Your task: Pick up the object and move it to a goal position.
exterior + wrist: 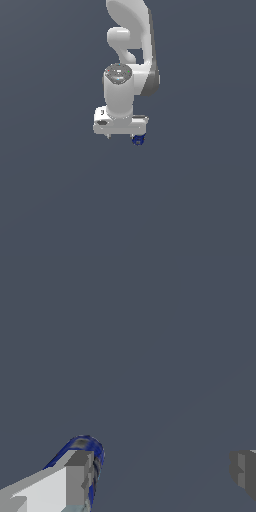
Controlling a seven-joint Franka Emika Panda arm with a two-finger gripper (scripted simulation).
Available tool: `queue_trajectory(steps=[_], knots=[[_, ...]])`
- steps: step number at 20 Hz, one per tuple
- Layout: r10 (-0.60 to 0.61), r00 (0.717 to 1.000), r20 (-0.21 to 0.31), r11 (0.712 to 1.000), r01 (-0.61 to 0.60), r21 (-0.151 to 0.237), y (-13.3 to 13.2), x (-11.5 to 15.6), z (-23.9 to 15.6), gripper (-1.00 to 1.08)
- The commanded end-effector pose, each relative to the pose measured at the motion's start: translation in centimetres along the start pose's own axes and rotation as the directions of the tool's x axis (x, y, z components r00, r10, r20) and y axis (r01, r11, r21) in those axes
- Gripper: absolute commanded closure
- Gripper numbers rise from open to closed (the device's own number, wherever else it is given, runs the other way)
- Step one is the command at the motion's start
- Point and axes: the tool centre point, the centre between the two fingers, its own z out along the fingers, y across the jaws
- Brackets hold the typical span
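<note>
The object is a small dark-blue can that shows just below the white gripper, at the end of the hand on the exterior view's right. In the wrist view the can lies close against one grey fingertip, which covers most of it. The other fingertip is far from it. The gripper is open wide and the gap between the fingers is empty. I cannot tell whether the finger touches the can.
The plain dark grey floor fills both views. The white arm rises above the gripper. No goal marker shows.
</note>
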Motion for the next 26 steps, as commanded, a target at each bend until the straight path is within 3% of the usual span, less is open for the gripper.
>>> queue_trajectory(steps=[1, 7, 15, 21, 26], knots=[[-0.045, 0.999, -0.001, 0.999, 0.045, 0.003, -0.8, -0.5, 0.2, -0.92], [-0.207, 0.978, -0.008, 0.978, 0.207, 0.013, -3.7, -2.6, 1.1, -0.92], [-0.423, 0.906, -0.021, 0.906, 0.424, 0.019, -7.4, -5.8, 2.2, -0.92], [-0.505, 0.863, -0.026, 0.862, 0.506, 0.020, -8.8, -7.2, 2.6, -0.92], [-0.526, 0.850, -0.028, 0.850, 0.527, 0.020, -9.1, -7.6, 2.7, -0.92]])
